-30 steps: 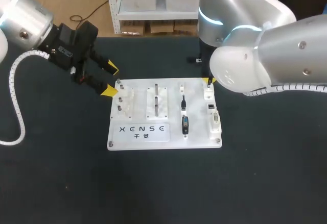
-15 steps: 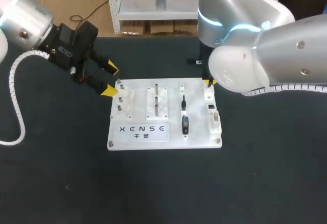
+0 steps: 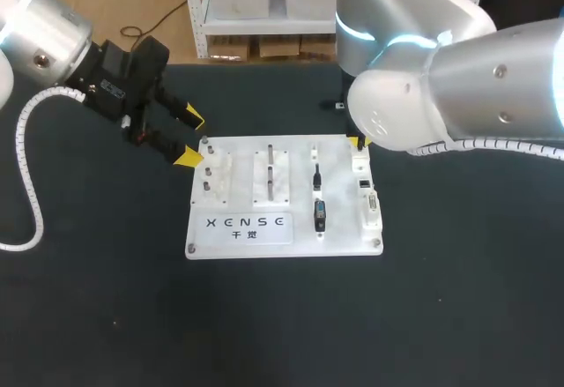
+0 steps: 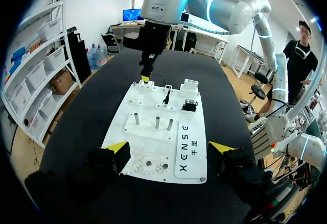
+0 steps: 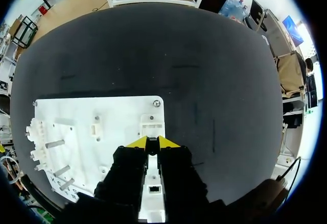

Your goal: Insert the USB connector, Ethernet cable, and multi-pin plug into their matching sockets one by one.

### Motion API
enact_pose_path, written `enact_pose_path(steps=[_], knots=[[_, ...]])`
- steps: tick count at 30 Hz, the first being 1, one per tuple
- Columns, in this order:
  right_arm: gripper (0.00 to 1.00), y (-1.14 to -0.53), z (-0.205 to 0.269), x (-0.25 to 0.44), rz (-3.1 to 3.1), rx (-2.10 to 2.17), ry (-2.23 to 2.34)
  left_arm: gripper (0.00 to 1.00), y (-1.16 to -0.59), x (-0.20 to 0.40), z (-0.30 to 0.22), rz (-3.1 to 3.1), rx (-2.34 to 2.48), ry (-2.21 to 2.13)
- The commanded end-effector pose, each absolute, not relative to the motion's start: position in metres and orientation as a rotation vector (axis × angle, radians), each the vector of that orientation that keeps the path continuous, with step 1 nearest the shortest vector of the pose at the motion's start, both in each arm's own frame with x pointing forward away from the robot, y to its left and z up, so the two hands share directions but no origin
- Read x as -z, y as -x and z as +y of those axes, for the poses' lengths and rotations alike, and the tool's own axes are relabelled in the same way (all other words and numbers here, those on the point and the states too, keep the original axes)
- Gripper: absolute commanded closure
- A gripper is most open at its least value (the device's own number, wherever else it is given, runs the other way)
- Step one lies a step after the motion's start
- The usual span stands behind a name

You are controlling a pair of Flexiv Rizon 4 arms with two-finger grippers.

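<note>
Only our right arm has moved: its bulky elbow has swung a little toward the surface's left edge, while the yellow tip beneath it stays over the far right corner of the white board. Our left arm has not shifted, and the left claw hangs released, tips wide apart, just off the board's far left corner. Seen from the right wrist, the right claw is clenched, its tips almost together above the white socket strip that runs along the board's right edge, with the corner socket block just ahead of it. Something dark sits in the slit between the tips, but we cannot tell whether it is a held part. A slim black connector and a broader black plug stand in their holders one column inward, apart from both claws. We judge the small swing to be a lining-up over the corner socket, so no insertion looks finished yet and these two plugs remain to be fetched.
</note>
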State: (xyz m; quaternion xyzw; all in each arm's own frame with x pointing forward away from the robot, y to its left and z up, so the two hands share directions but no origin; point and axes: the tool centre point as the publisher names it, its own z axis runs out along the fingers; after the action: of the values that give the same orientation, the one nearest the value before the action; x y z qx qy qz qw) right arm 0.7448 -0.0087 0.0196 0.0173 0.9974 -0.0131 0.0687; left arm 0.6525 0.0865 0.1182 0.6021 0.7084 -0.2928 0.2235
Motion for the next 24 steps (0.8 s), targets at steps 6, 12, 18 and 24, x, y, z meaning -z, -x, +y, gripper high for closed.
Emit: enact_pose_path(steps=[6, 12, 18, 24], knots=[[0.0, -0.73, 0.013, -0.057, 2.839, 0.035, -0.016, 0.0, -0.652, -0.118, 0.087, 1.954, 0.807, -1.661], [0.0, -0.71, 0.033, -0.065, 2.841, 0.002, 0.034, 0.0, -0.652, -0.118, 0.087, 1.954, 0.807, -1.661], [0.0, -0.684, 0.048, -0.054, 2.901, -0.026, 0.089, 0.0, -0.652, -0.118, 0.087, 1.954, 0.807, -1.661], [0.0, -0.667, 0.059, -0.041, 2.939, -0.055, 0.101, 0.0, -0.652, -0.118, 0.087, 1.954, 0.807, -1.661]])
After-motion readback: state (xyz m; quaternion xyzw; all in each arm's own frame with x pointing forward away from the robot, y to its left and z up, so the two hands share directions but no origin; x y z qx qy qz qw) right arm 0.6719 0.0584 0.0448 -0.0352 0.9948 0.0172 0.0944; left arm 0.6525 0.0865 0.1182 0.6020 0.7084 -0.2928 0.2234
